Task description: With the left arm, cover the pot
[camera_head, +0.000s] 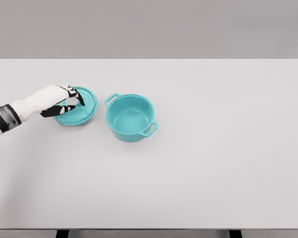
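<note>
Left hand (64,103) curled over the round teal lid (77,106), left of centre on the white tabletop (213,148) beside the open teal two-handled pot (130,118); grip unconfirmed, slippage likely.

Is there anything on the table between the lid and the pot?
No. In the head view, only a narrow strip of bare table separates the lid from the pot. The left hand is over the lid.
</note>
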Tool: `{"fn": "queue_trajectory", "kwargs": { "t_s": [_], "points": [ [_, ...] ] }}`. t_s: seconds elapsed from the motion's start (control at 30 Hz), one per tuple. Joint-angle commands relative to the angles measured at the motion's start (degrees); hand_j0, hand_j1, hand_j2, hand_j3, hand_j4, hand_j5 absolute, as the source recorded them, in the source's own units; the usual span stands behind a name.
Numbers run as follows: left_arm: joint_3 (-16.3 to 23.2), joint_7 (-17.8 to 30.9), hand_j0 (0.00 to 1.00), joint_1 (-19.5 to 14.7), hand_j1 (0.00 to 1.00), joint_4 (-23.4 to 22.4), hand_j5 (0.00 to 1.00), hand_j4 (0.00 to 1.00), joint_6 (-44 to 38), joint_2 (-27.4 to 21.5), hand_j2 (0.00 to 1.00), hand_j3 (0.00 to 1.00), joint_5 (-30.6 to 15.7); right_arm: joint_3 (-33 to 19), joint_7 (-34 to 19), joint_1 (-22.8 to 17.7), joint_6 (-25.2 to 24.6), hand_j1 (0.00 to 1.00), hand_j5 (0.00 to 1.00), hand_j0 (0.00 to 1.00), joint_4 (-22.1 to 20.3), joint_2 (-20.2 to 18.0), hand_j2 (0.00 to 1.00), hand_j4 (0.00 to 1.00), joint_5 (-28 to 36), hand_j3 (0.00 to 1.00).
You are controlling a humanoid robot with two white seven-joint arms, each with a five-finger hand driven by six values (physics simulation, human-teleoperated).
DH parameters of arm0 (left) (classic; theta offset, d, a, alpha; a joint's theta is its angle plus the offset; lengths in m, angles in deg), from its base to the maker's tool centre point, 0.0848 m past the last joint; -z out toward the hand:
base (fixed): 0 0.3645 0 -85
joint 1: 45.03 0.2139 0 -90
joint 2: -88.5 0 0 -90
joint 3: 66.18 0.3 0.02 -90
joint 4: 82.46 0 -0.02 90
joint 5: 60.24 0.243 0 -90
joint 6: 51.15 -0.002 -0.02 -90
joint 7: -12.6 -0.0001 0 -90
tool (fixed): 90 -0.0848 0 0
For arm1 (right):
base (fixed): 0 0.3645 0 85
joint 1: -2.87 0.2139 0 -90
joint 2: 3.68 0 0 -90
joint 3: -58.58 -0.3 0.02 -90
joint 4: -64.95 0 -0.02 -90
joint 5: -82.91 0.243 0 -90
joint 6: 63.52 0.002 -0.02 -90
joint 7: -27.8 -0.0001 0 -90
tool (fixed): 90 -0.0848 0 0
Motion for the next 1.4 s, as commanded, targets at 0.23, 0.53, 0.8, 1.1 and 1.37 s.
{"fn": "queue_trajectory", "kwargs": {
  "t_s": [0.23, 0.53, 0.8, 1.1, 1.37],
  "points": [
    [0.0, -0.3, 0.5, 0.0, 0.5, 4.92, 0.5, 0.5, -0.05, -3.31, 0.5, 0.5, -1.34, 0.0, -0.01, 0.0, 0.0, 1.0, 1.0, 1.0, 0.01, 0.0, 1.0, 1.0, 0.0, 1.0],
    [0.09, -0.3, 0.5, 0.09, 0.5, 9.06, 0.5, 0.5, -0.05, -5.33, 0.5, 0.5, -1.86, 0.0, -0.01, 0.0, 0.0, 1.0, 1.0, 1.0, 0.01, 0.0, 1.0, 1.0, 0.0, 1.0],
    [0.18, -0.3, 0.49, 0.0, 0.49, 11.25, 0.49, 0.49, -0.05, -5.33, 0.49, 0.49, -1.86, 0.0, -0.01, 0.0, 0.0, 1.0, 1.0, 1.0, 0.01, 0.0, 1.0, 1.0, 0.0, 1.0],
    [0.62, -0.3, 0.49, -0.53, 0.49, 11.69, 0.49, 0.49, -0.05, -4.54, 0.49, 0.49, -1.6, 0.0, -0.01, 0.0, 0.0, 1.0, 1.0, 1.0, 0.01, 0.0, 1.0, 1.0, 0.0, 1.0],
    [0.62, -0.3, 0.48, -0.7, 0.48, 13.8, 0.48, 0.48, -0.05, -3.22, 0.48, 0.48, -1.34, 0.0, -0.01, 0.0, 0.0, 1.0, 1.0, 1.0, 0.01, 0.0, 1.0, 1.0, 0.0, 1.0]
  ]
}}
